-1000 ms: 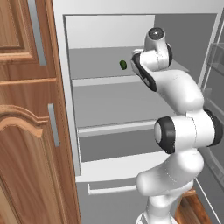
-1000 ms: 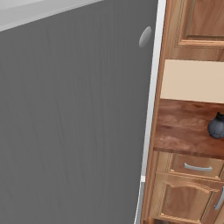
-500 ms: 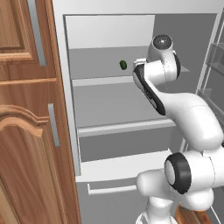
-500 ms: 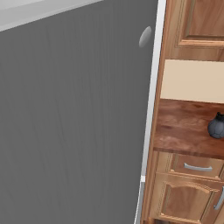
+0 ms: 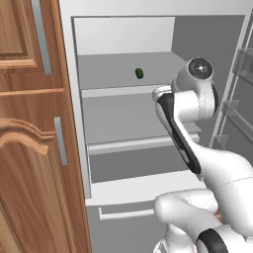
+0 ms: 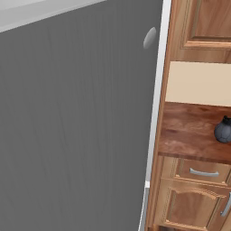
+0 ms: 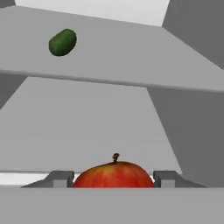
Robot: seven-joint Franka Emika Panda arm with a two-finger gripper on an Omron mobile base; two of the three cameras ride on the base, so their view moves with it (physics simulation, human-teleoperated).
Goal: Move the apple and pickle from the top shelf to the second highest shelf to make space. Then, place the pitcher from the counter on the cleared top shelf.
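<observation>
Apple [image 7: 113, 175] low in the centre of the hand view, red with a yellowish flush, short brown stem up, sitting right between the two grey fingertips [image 7: 59, 178] of the gripper [image 7: 113, 180]. Fingers apart, one at each flank of the fruit; cannot tell from this angle whether actually pressing on it. Behind the apple, a light grey fridge interior with a slab crossing the upper half of the frame: top shelf [image 7: 131, 61], grey front edge showing. Pickle [image 7: 62, 42] lying on that slab in the upper left of the hand view, dark green, well apart from the apple.

In the left base view, pickle [image 5: 140, 73] again, small, upper centre, resting on the top shelf [image 5: 108, 74]. Second highest shelf [image 5: 113, 123] just below, mid frame, partly hidden by the white arm reaching into the fridge from the lower right.

In the right base view, pitcher [image 6: 223, 131] at the right edge, dark grey and bulbous, standing on the red-brown counter [image 6: 189, 133], above wooden drawers.
</observation>
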